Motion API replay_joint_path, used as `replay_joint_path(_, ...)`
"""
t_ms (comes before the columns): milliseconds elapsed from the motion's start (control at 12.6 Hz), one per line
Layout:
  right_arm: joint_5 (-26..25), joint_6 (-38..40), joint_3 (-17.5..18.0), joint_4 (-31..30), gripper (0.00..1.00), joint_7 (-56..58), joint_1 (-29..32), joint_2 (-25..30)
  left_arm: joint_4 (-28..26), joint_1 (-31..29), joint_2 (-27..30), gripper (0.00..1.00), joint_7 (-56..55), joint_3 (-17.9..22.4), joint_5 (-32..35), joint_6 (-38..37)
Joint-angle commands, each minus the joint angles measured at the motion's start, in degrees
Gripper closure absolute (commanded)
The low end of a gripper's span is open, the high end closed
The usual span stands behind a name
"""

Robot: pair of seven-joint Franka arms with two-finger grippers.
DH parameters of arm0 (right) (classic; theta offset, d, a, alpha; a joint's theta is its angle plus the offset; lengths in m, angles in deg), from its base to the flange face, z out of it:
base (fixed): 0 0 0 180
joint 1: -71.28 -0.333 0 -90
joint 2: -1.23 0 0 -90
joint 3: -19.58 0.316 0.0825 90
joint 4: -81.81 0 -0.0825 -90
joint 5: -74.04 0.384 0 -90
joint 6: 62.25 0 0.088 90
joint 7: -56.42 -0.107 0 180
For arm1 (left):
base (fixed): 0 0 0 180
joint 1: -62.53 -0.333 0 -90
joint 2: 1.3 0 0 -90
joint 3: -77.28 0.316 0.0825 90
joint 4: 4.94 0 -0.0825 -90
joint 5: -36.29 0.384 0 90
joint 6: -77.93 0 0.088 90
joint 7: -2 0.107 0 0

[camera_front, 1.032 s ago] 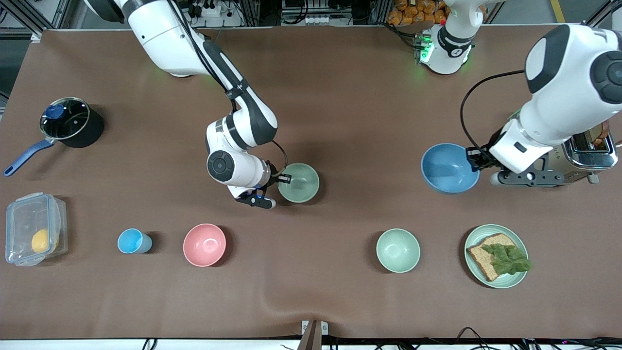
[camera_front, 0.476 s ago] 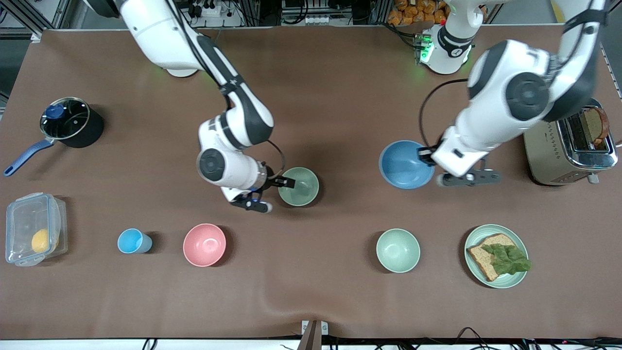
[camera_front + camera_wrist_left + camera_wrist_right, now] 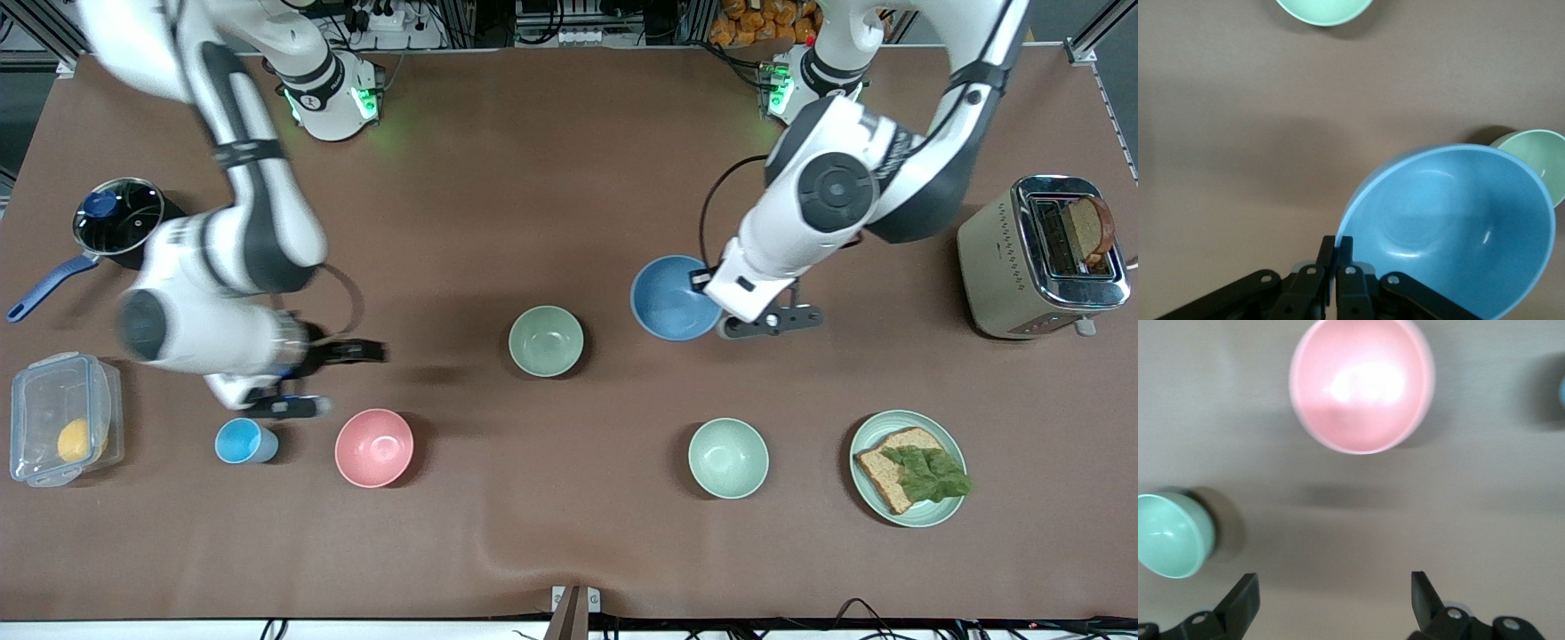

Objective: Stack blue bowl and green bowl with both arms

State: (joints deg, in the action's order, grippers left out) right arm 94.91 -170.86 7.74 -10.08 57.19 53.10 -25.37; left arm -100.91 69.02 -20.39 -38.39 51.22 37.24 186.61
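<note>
A brown table (image 3: 569,178) spans the scene, with cables and metal framing along its edge by the arm bases. Four bowls show: the blue bowl (image 3: 669,297), the green bowl (image 3: 546,340) standing on the table at mid-table, a mint bowl (image 3: 728,458) and a pink bowl (image 3: 374,447). There is one cup (image 3: 242,441), one plate (image 3: 889,510), one toaster (image 3: 1022,258), one pot (image 3: 133,233) and one box (image 3: 53,418). The left end effector (image 3: 1335,248) is clamped on the blue bowl's rim, holding it aloft beside the green bowl. The right end effector (image 3: 1335,595), blurred, gapes wide and empty near the pink bowl.
</note>
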Motion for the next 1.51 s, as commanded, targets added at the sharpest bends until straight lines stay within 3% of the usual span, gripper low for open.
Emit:
replay_joint_path(0,-0.8,-5.8,0.6,-0.4,0.00,-5.6,-3.3,-3.0,1.1,1.2,-1.2,1.00,-2.4,0.2,-0.1,1.2)
replay_joint_path(238,-0.7,-9.7,1.1,6.4,0.00,-28.3,-8.0,-12.5,1.1,1.4,-1.7,1.00,-2.5,0.3,0.4,1.3)
replay_joint_path(476,0.7,-14.0,1.8,11.0,0.00,-44.3,-13.6,-17.8,1.1,2.6,-2.5,1.00,-3.1,0.3,0.5,1.5)
replay_joint_path(873,10.7,-19.0,3.5,10.9,0.00,-52.6,-14.5,-20.1,1.1,4.0,-4.2,1.00,-4.9,0.3,0.5,1.6)
replay_joint_path(1429,12.3,-22.5,3.6,10.8,0.00,-56.3,-16.7,-22.1,1.5,6.8,-7.1,1.00,-8.6,0.3,0.4,1.7)
